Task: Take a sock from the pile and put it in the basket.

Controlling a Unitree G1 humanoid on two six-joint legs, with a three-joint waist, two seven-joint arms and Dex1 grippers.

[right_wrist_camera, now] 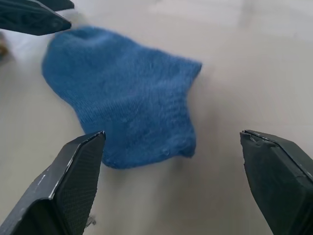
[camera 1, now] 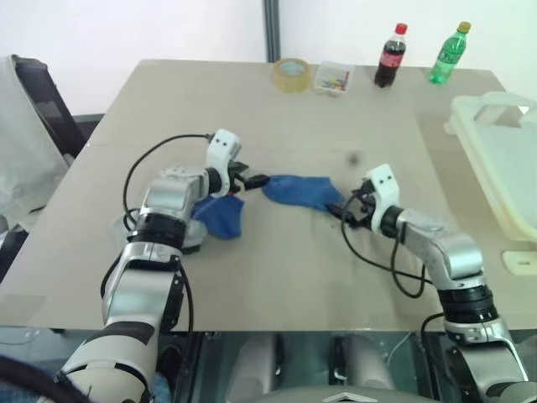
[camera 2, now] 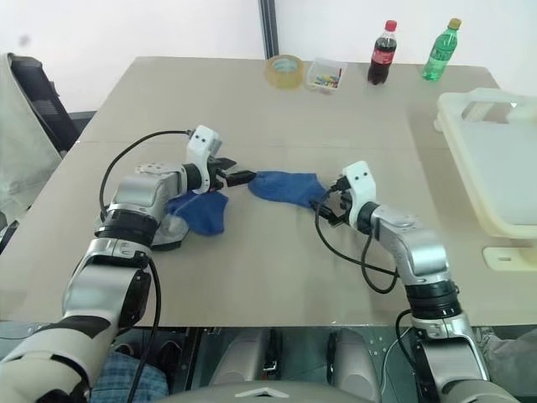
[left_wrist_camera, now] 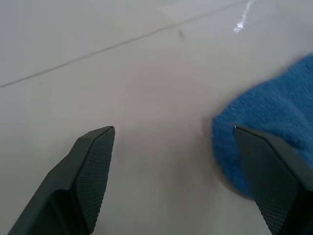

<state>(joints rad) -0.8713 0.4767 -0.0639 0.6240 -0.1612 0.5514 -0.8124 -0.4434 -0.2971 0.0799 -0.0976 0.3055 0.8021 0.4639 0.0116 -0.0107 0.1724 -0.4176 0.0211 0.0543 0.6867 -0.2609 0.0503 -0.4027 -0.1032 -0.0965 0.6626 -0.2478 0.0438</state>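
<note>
Roughly mid-tabletop, a blue sock (camera 1: 299, 191) lies flat between both grippers. Left gripper (camera 1: 252, 178) and right gripper (camera 1: 346, 210) gape wide, holding nothing. Pile (camera 1: 214, 215) sits toward the left edge; basket (camera 1: 500, 159) at the right edge. Pickup and drop remain.

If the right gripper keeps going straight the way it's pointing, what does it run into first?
Most likely the blue sock lying flat on the table. The right gripper is open, with the sock's near edge just ahead between its fingers. Beyond the sock sits the left gripper, though depth is hard to judge.
</note>
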